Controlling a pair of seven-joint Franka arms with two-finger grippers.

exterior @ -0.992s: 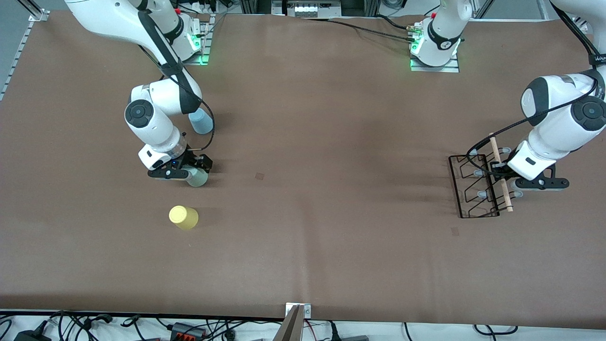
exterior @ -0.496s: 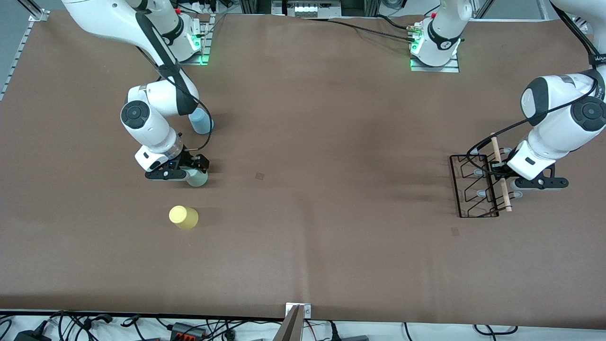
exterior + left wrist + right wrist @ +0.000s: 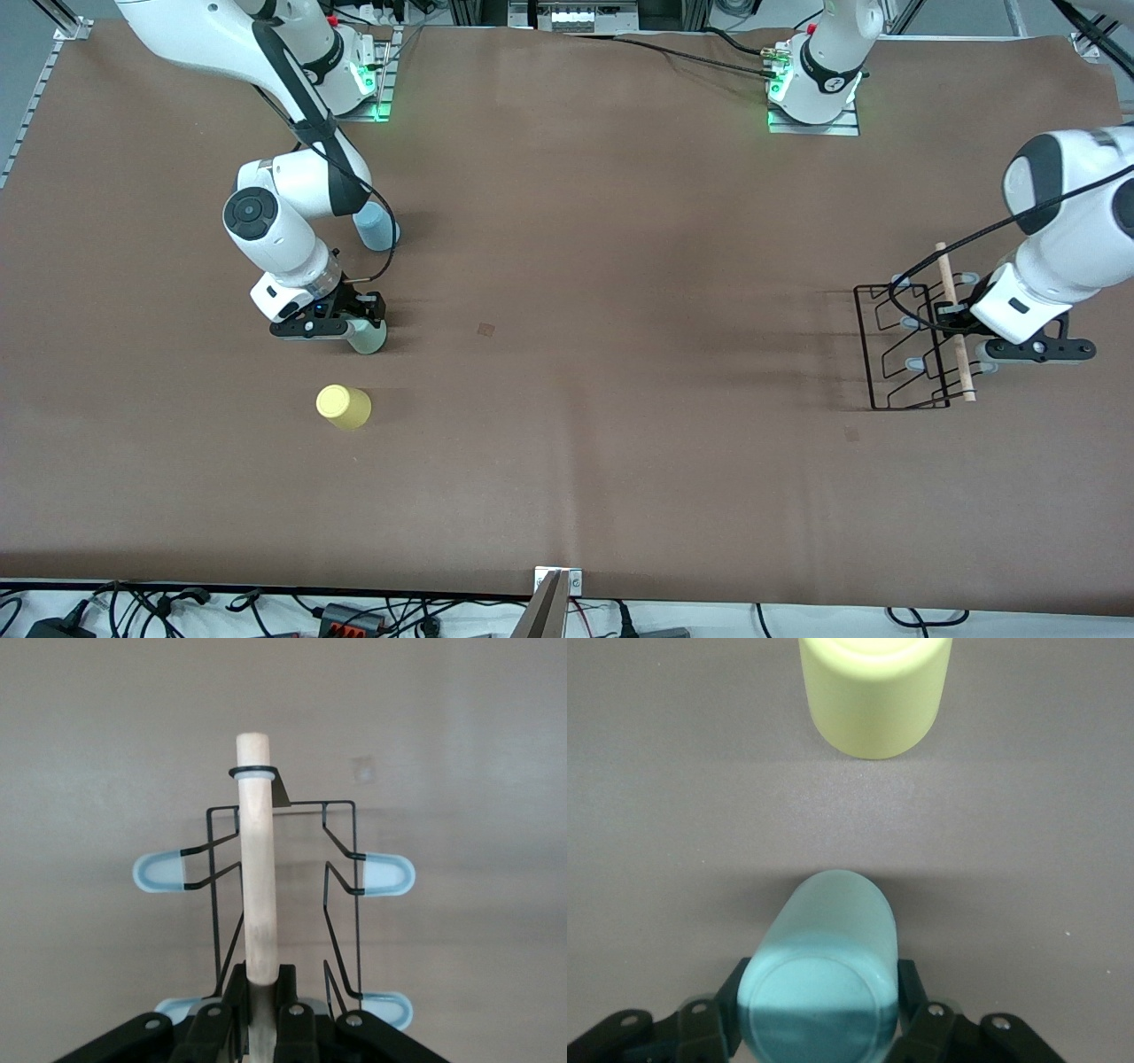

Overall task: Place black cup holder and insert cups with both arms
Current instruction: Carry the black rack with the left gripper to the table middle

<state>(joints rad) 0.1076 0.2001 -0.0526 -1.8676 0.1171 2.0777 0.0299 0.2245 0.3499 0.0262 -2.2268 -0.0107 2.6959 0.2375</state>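
The black cup holder is a wire rack with a wooden rod on top. It is at the left arm's end of the table. My left gripper is shut on that rod, jaws pressed on both sides of it, as the left gripper shows in its wrist view. Pale-tipped prongs stick out sideways. My right gripper is shut on the mint green cup. The cup stands closed end up between the right gripper's fingers. The yellow cup stands nearer the camera. The light blue cup stands farther off, partly hidden by the right arm.
Brown table cover spreads between the two arms. The arm bases stand along the table edge farthest from the camera. Cables lie past the table's front edge. The yellow cup stands close to the held mint cup.
The right gripper has closed on the mint green cup. The left gripper has carried the cup holder by its rod a little toward the left arm's end of the table.
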